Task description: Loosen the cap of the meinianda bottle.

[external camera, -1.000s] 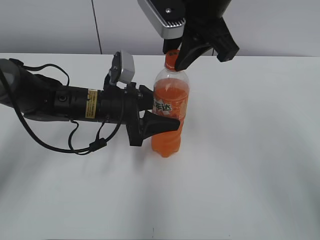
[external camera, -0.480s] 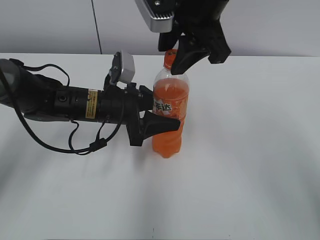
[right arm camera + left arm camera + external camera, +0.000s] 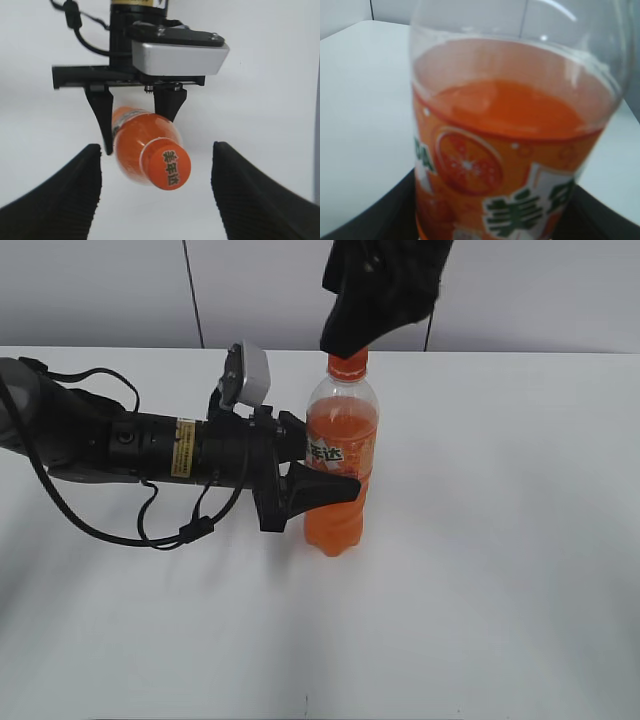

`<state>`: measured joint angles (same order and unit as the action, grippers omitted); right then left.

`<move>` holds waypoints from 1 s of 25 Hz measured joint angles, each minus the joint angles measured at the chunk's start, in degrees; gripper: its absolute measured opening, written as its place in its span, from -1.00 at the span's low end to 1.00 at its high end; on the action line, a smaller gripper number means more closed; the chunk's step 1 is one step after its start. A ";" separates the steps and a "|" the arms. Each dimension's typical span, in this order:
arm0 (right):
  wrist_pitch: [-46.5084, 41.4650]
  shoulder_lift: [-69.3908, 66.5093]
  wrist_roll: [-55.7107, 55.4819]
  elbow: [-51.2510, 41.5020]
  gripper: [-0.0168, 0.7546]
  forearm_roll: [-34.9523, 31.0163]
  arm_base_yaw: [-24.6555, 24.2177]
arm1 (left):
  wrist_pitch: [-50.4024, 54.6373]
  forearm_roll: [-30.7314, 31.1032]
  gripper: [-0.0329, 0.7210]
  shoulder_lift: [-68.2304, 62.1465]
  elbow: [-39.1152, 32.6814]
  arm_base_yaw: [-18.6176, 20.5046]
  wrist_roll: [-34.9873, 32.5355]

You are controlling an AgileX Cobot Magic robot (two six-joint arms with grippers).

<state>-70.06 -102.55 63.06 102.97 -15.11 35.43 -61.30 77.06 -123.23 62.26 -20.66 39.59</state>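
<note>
The meinianda bottle (image 3: 340, 465) stands upright on the white table, orange soda inside and an orange label; it fills the left wrist view (image 3: 510, 150). My left gripper (image 3: 318, 465) is shut on the bottle's waist from the left. The orange cap (image 3: 349, 365) sits on the neck. My right gripper (image 3: 375, 300) hovers just above the cap. In the right wrist view the cap (image 3: 170, 169) lies beyond the tips of the two wide-open fingers (image 3: 157, 195), off toward the right one.
The white table (image 3: 500, 540) spreads all around the bottle. A grey wall stands behind the far edge. The left arm (image 3: 120, 445) with its cables lies across the table's left half.
My right gripper has turned about its axis above the cap and risen a little. The bottle and the left gripper have stayed put.
</note>
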 joint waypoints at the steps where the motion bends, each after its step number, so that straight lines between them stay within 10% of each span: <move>1: 0.00 0.26 -8.81 0.00 0.38 -0.36 0.00 | 0.05 0.00 0.22 0.00 0.00 0.00 0.00; 8: 0.56 0.15 -65.06 0.00 0.38 0.81 0.00 | 0.23 -0.07 0.22 0.00 0.00 0.00 0.00; 25: 0.40 -5.09 -74.02 0.00 0.24 5.83 0.00 | 0.34 -0.39 0.22 0.00 0.00 -0.05 0.27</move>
<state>-69.66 -107.64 -10.96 102.97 -9.27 35.43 -60.96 76.68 -123.23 62.26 -20.71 39.86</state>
